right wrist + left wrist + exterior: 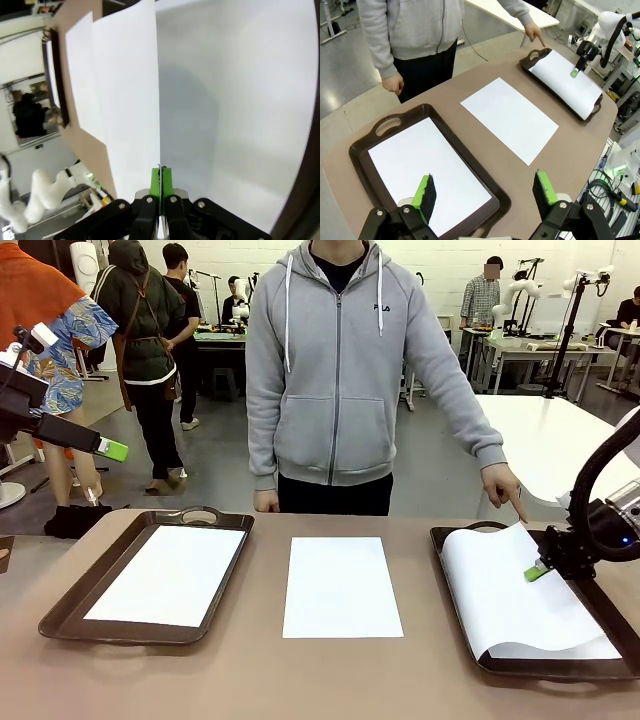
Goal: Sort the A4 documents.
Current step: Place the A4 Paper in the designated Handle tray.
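Right gripper (540, 570): jaws pressed together, pinching the right edge of the right sheet (510, 595), which bows up over the right tray (445, 570).
Left gripper (485, 182): fingers spread wide, holding nothing, hanging above the left tray (70, 605).
Other documents: the left sheet (168, 575) lies flat in its tray. The middle sheet (342, 585) lies flat on the bare table (260, 670) between the trays.
Person: the person's hand (503, 487) points a finger at the right tray's far corner.
Risk: the paper is held by one thin edge. A quick pull could crease or tear it, or slide it out of the pads. The bowed part could snag the tray's rim, and a swing toward the far corner could meet that finger.
Unclear: white shows under the bowed sheet's near edge — possibly a second sheet, though that cannot be told.
Materials: the sheets are plain white, thin, limp rectangles. The trays are dark brown and smooth with a slight sheen — raised rims, rounded corners, cut-out handles. The table is matte tan.
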Robot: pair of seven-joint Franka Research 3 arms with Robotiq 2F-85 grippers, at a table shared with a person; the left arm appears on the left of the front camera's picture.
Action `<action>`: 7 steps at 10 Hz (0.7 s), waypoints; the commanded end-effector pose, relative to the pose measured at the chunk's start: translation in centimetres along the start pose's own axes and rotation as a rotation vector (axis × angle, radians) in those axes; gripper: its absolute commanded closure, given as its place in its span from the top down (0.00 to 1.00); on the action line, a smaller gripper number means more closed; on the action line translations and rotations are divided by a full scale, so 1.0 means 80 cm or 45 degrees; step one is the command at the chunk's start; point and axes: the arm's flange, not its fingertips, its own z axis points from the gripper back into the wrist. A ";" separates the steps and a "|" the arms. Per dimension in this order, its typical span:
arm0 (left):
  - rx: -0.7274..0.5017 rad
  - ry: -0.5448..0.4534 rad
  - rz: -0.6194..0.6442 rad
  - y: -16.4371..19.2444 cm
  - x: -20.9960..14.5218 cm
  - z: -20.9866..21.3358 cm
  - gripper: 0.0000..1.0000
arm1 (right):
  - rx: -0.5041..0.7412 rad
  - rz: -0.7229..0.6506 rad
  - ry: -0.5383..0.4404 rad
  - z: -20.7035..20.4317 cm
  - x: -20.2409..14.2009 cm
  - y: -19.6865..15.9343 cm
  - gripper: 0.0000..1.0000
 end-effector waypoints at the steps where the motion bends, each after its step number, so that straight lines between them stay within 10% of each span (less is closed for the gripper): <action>1: 0.001 -0.003 -0.003 0.000 0.000 -0.001 1.00 | -0.116 -0.026 0.011 -0.001 -0.013 0.005 0.01; 7: 0.001 -0.003 -0.003 0.000 0.000 -0.001 1.00 | -0.315 0.015 0.007 0.023 -0.010 0.021 0.01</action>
